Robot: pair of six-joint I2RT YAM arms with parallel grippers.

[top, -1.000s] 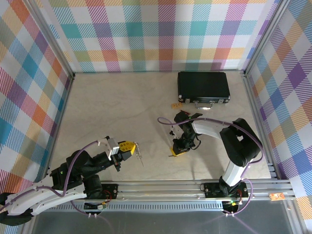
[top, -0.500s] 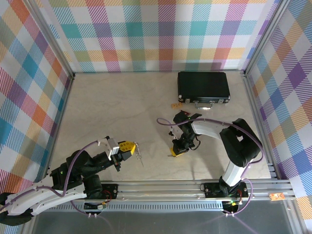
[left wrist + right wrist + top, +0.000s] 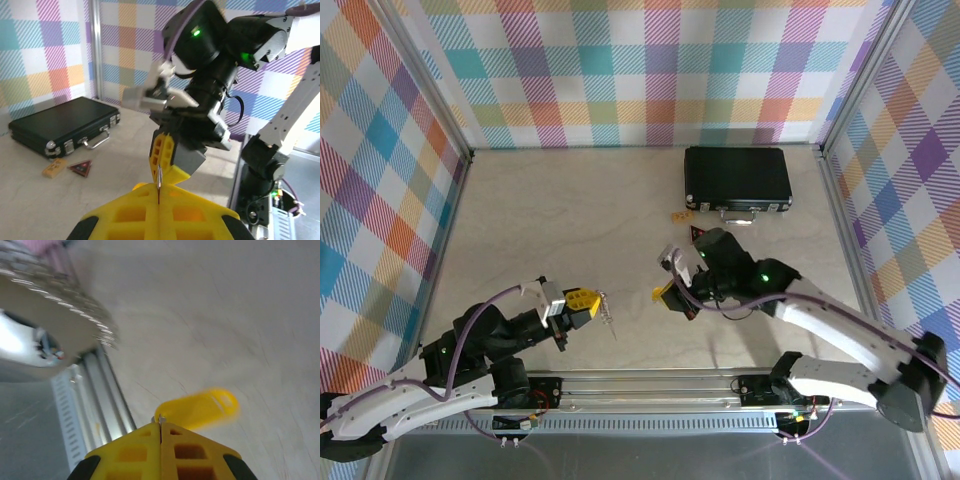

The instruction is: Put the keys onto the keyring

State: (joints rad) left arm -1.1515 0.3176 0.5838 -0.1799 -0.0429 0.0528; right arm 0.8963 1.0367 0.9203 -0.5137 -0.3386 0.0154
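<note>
My left gripper [image 3: 592,300] hovers at the near left, shut on the keyring [image 3: 607,316], a thin silvery loop sticking out to its right. In the left wrist view the keyring [image 3: 159,181] shows edge-on as a thin metal sliver between the closed yellow fingers. My right gripper [image 3: 662,293] is raised off the table a short way to the right of it, pointing toward the left gripper. In the right wrist view its jaws are shut on the key [image 3: 197,408], with the blurred yellow head sticking out past the tips. The right gripper [image 3: 164,156] faces the left wrist camera closely.
A black case [image 3: 737,180] lies at the back right. A small tan tag [image 3: 680,215] and a dark red triangular tag [image 3: 698,233] lie in front of it. The aluminium rail [image 3: 660,385] runs along the near edge. Plaid walls enclose three sides.
The right gripper closed on the key at the table, then lifted and swung left toward the left gripper, its elbow swinging out to the right. The left gripper with the keyring stayed put.
</note>
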